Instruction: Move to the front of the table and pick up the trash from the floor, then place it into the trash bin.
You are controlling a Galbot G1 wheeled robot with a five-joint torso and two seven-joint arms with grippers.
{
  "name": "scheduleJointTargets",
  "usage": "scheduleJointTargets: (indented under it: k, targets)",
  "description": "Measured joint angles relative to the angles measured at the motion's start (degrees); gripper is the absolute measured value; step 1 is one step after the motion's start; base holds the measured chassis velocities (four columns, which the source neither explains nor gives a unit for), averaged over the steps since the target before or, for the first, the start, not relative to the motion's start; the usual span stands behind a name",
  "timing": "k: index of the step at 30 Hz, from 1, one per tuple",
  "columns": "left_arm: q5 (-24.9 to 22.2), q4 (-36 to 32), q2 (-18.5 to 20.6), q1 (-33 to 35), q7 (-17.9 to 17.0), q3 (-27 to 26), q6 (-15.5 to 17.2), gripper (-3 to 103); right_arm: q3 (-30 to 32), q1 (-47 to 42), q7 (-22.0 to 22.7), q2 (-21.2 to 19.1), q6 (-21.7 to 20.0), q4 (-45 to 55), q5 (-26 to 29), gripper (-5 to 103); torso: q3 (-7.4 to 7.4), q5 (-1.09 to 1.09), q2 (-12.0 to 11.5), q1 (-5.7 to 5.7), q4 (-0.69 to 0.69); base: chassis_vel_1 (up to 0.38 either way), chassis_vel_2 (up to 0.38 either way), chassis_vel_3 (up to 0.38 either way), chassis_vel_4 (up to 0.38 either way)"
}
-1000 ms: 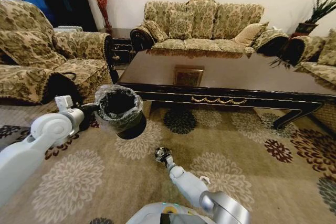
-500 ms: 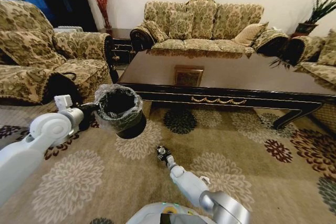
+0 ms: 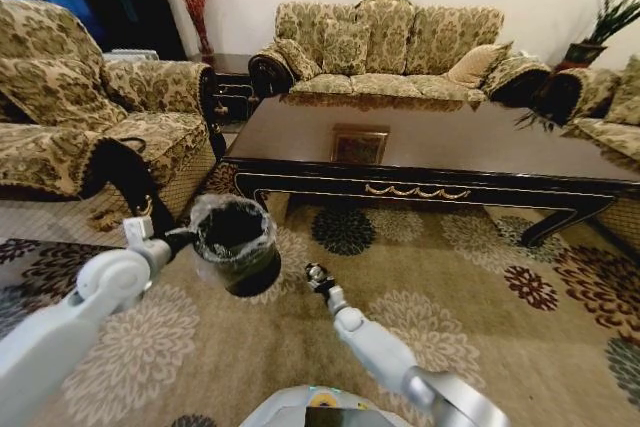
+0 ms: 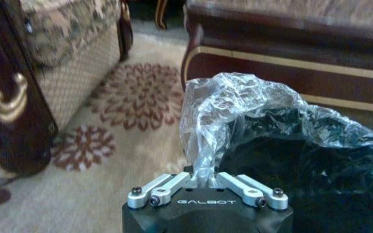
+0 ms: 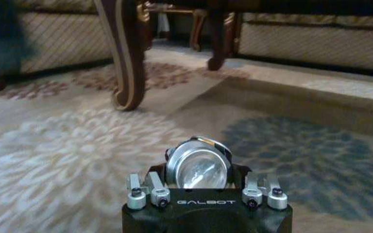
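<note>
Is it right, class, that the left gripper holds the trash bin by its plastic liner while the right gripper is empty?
Not quite. The right gripper is not empty: the right wrist view shows a shiny metal can between its fingers. The left gripper does hold the trash bin by its plastic liner.

My arms are glossy white, rounded tube segments with light grey joint collars. Left end effector [image 4: 207,183] has a black housing with white "GALBOT" lettering, silver metal linkage bars either side, and dark screw heads at the pivots. Right end effector [image 5: 198,180] looks the same: black body, the same white logo, silver finger brackets, black bolts. At the bottom of the head view my torso top is white and rounded with a small yellow mark and a teal light strip.
</note>
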Motion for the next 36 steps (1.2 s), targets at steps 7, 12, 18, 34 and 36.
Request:
scheduleJointTargets:
  k: [7, 12, 18, 34, 36]
  targets:
    - [1.3, -1.0, -2.3, 0.8, -0.5, 3.5, 0.3, 4, 3.3, -0.8, 1.0, -5.7, -1.5, 11.3, 3.6, 63, -0.01, -0.01, 0.0, 0.00, 0.00, 0.000, 0.000, 0.000, 0.000]
    - [2.7, -0.5, -2.5, 1.2, -0.2, 5.6, 0.3, 4, 5.2, -1.1, 1.4, -11.2, -2.7, 21.6, 5.1, 63, -0.01, -0.02, 0.0, 0.00, 0.02, 0.000, 0.000, 0.000, 0.000]
    - [2.3, 0.0, -2.1, -0.8, 0.0, 7.1, 0.3, 4, 5.8, -0.6, 2.5, -16.9, -4.9, 31.6, 7.7, 63, -0.01, -0.02, 0.0, 0.00, -0.01, 0.000, 0.000, 0.000, 0.000]
    - [-0.4, 1.2, 2.2, -4.8, 0.0, 7.9, 0.6, 4, -4.6, 8.1, 4.4, -20.6, -8.6, 52.9, 21.7, 63, -0.01, -0.04, 0.0, 0.00, 0.02, 0.000, 0.000, 0.000, 0.000]
    - [-0.5, 1.3, 2.2, -5.0, 0.1, 7.7, 0.5, 4, -7.3, 9.7, 1.8, -19.9, -6.8, 53.3, 22.6, 63, 0.00, -0.04, 0.0, 0.00, 0.02, 0.000, 0.000, 0.000, 0.000]
